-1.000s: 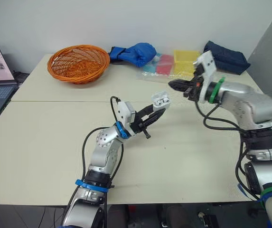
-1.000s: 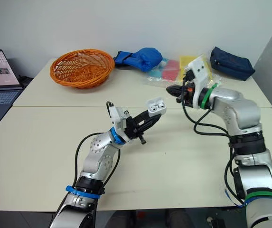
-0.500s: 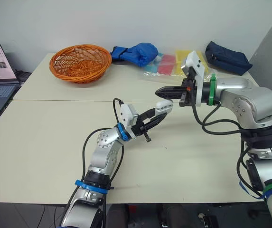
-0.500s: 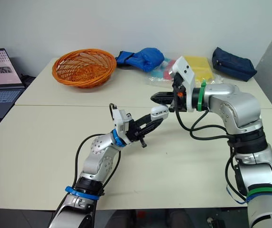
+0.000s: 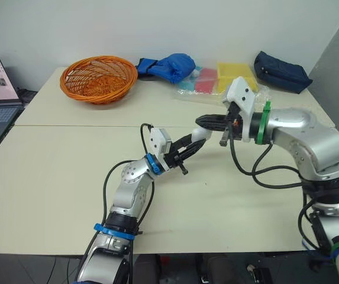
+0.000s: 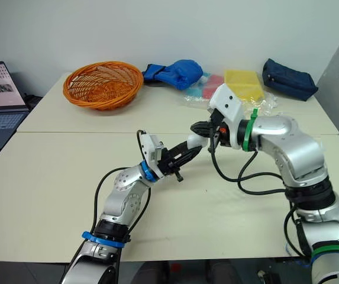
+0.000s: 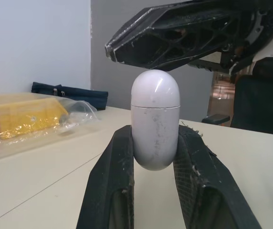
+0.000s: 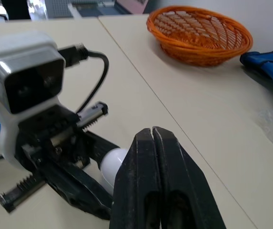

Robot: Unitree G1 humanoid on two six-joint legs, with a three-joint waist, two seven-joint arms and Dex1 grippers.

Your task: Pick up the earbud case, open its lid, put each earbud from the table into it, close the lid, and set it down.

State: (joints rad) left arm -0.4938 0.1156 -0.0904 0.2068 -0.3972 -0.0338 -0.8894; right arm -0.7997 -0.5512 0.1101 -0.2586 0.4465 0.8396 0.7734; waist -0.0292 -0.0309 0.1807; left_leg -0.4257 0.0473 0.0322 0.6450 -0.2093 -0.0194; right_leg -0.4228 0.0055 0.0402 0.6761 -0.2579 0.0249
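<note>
Right gripper (image 8: 152, 136) has swung in from the far side and come across to the white pill-shaped plastic earbud case (image 7: 155, 119), and the lid that stood open a second ago is now down. No earbuds lie on the cream table (image 5: 51, 171), so I'd say loading is done and this is the lid-closing step, about finished. Right gripper's two black fingers are pressed together, holding nothing, tips on or just above the lid dome; contact can't be told. Left gripper (image 7: 155, 138) is clamped on the case's lower half, holding it upright, lifted off the table near the middle. Next move likely: right gripper backs off, left lowers the case to the table and lets go, keeping it from tipping. Containers: orange woven basket (image 5: 98, 78) at the far left looks empty; dark blue fabric pouch (image 5: 281, 71) at the far right, contents hidden; clear plastic bag (image 5: 258, 94) holds a yellow box (image 5: 233, 71); the case's inside is hidden with the lid down.
</note>
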